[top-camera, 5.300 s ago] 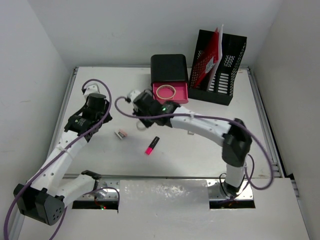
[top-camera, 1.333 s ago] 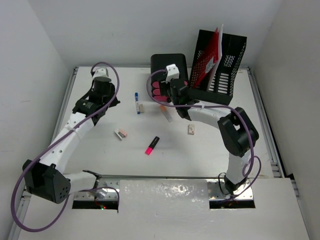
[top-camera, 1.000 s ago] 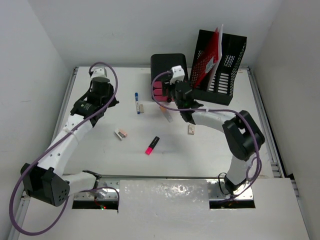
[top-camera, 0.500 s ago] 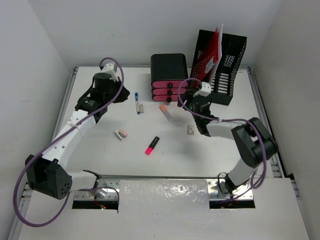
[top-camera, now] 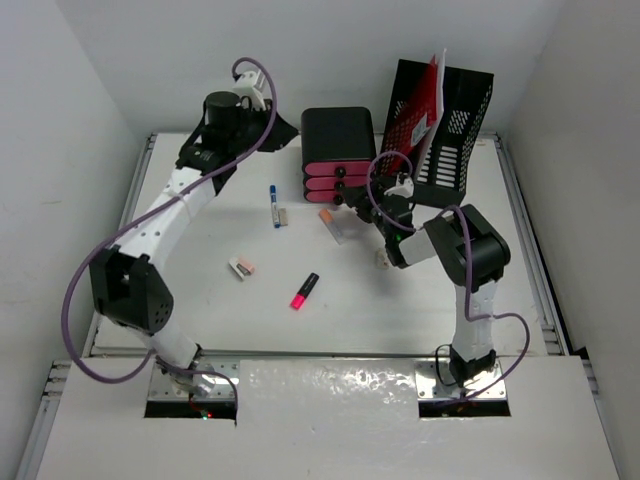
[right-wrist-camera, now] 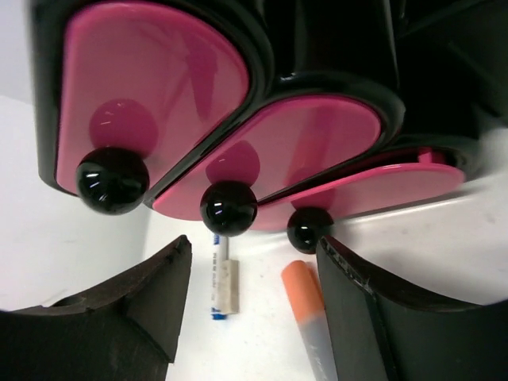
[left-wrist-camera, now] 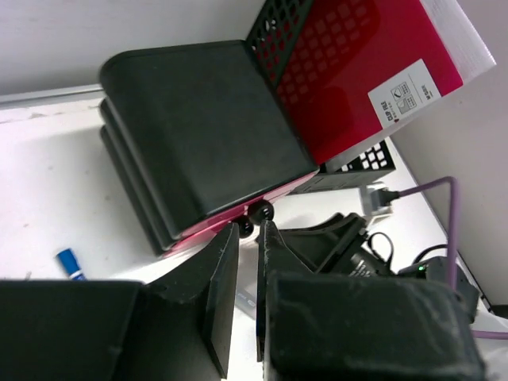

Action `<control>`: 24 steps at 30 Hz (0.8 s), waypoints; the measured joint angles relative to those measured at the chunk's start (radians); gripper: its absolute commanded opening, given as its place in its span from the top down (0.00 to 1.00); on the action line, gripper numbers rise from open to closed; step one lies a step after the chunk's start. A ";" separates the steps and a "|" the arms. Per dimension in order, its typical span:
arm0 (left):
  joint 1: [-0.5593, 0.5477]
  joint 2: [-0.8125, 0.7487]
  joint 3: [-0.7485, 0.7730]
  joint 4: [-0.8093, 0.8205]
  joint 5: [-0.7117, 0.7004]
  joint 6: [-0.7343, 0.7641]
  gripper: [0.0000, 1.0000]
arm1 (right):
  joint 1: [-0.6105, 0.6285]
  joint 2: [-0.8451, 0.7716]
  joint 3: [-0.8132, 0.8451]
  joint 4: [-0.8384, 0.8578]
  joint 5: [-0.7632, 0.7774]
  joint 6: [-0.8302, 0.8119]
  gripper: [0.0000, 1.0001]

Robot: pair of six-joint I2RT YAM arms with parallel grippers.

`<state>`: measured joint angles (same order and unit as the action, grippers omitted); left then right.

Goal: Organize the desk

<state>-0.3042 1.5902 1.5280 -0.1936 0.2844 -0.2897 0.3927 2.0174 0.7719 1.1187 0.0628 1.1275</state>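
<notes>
The desk (top-camera: 200,300) is a white tabletop holding a black drawer unit (top-camera: 338,135) with three pink drawer fronts, all pushed in. My right gripper (top-camera: 352,197) hovers low just in front of those drawers (right-wrist-camera: 159,79); it is open (right-wrist-camera: 254,254) with nothing between its fingers, and the lowest knob (right-wrist-camera: 309,226) sits near its right finger. My left gripper (top-camera: 285,128) is raised at the back, left of the drawer unit (left-wrist-camera: 198,127). Its jaws (left-wrist-camera: 248,238) stand a narrow gap apart and hold nothing.
Loose on the desk lie a blue pen (top-camera: 272,203), a beige eraser (top-camera: 283,215), an orange marker (top-camera: 330,222), a small eraser (top-camera: 241,267), a pink highlighter (top-camera: 304,290) and a small piece (top-camera: 382,258). A black mesh file holder (top-camera: 445,130) with a red folder (top-camera: 418,110) stands back right.
The top drawer, open earlier, is shut. My right gripper has moved in closer to the unit's front. My left arm has swung up and right, and its jaws have closed slightly.
</notes>
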 measured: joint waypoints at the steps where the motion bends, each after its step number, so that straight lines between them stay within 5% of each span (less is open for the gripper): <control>1: 0.000 0.022 0.014 0.003 0.013 0.000 0.90 | 0.000 0.019 0.010 0.015 -0.006 0.018 0.38; 18: -0.002 0.160 0.082 0.059 0.120 -0.032 0.90 | 0.000 0.146 0.142 0.100 -0.045 0.099 0.46; 24: -0.002 0.160 0.082 0.059 0.112 -0.030 0.90 | 0.001 0.149 0.149 0.090 -0.045 0.096 0.72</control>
<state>-0.3061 1.7504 1.6100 -0.1349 0.3962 -0.3195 0.3939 2.1666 0.9207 1.2091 0.0181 1.2232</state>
